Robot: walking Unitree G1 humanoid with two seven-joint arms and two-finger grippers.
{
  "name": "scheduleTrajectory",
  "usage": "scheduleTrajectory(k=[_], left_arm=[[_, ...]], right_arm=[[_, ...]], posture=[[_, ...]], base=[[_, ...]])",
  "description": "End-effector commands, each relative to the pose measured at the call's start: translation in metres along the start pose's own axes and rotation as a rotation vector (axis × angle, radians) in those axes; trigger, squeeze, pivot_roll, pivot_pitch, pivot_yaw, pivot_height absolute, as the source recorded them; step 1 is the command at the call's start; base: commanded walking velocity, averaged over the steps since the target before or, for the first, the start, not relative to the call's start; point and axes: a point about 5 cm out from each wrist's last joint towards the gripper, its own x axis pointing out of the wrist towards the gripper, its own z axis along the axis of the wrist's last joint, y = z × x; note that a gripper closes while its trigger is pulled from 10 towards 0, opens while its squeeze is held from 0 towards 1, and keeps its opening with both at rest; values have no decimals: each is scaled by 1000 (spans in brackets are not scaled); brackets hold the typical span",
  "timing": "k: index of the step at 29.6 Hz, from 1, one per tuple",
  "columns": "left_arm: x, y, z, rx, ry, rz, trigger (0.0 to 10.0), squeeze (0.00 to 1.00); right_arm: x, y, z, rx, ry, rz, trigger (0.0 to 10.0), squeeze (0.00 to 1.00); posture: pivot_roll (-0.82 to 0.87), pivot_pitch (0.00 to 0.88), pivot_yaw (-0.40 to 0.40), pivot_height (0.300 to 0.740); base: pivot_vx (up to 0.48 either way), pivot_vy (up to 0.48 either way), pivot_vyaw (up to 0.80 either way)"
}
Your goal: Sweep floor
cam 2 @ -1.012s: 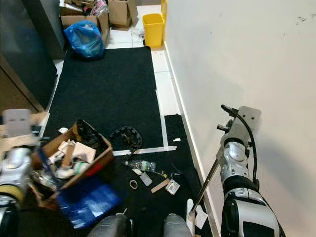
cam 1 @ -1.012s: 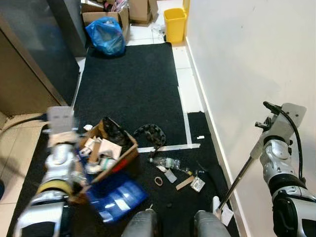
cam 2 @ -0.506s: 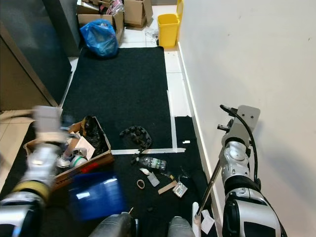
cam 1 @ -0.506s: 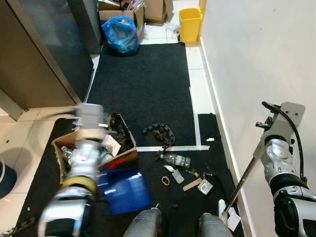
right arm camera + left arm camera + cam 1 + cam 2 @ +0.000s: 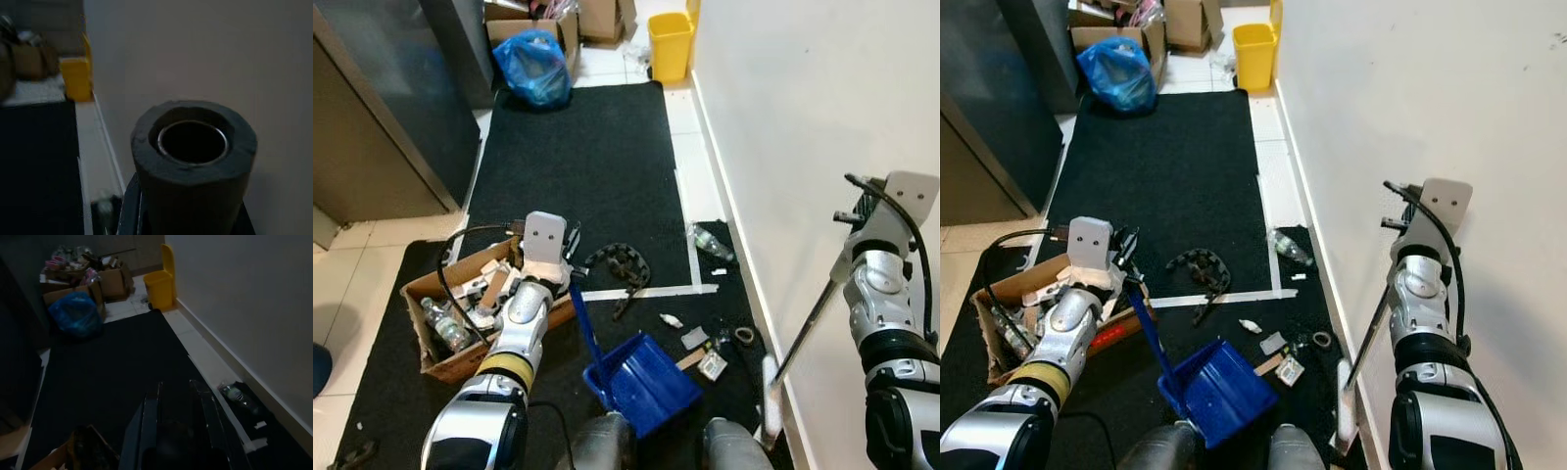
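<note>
My left gripper (image 5: 571, 264) is shut on the upright handle of a blue dustpan (image 5: 644, 380), whose pan rests on the black mat (image 5: 578, 157) just ahead of my feet. At the wall on my right, my right gripper (image 5: 851, 253) is shut on the broom handle (image 5: 808, 321). The handle's hollow end (image 5: 192, 141) faces the right wrist camera. The white broom head (image 5: 769, 394) touches the floor by the wall. Litter lies between them: a plastic bottle (image 5: 711, 241), a black chain (image 5: 619, 262), small scraps (image 5: 693, 337) and a ring (image 5: 744, 336).
A cardboard box (image 5: 450, 357) full of rubbish sits left of the dustpan. White tape lines (image 5: 651, 292) cross the mat. At the far end stand a yellow bin (image 5: 668, 35), a blue bag (image 5: 533, 67) and more boxes (image 5: 605, 15). A dark cabinet (image 5: 382, 108) runs along the left.
My left arm has swung the dustpan from beside the box to the middle, in front of my feet. The bottle now lies beyond the tape line near the wall. The view has shifted.
</note>
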Motion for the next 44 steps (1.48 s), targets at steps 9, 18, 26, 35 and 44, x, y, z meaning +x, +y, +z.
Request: scheduleTrajectory(k=[9, 18, 26, 35, 44], left_arm=[[-8, 1, -5, 31, 2, -13, 10000, 0], [-17, 2, -4, 66, -21, -69, 10000, 0], [-28, 7, -3, 113, -31, -87, 10000, 0], [-42, 9, 2, 124, -49, -43, 10000, 0], [-44, 1, 5, 138, -55, -51, 10000, 0]], right_arm=[[4, 28, 32, 91, -170, 146, 10000, 0], [-7, 56, 25, 43, -152, 284, 10000, 0], [-10, 70, 28, 6, -170, 366, 10000, 0], [-21, 89, 27, 119, -166, 432, 10000, 0], [-40, 109, 30, 518, -127, 540, 10000, 0]], posture=[[54, 97, -12, 740], [75, 237, -40, 740], [101, 341, -65, 740], [119, 391, -87, 740], [109, 381, -80, 740]], base=[[0, 0, 0], [0, 0, 0], [0, 0, 0], [0, 0, 0], [0, 0, 0]])
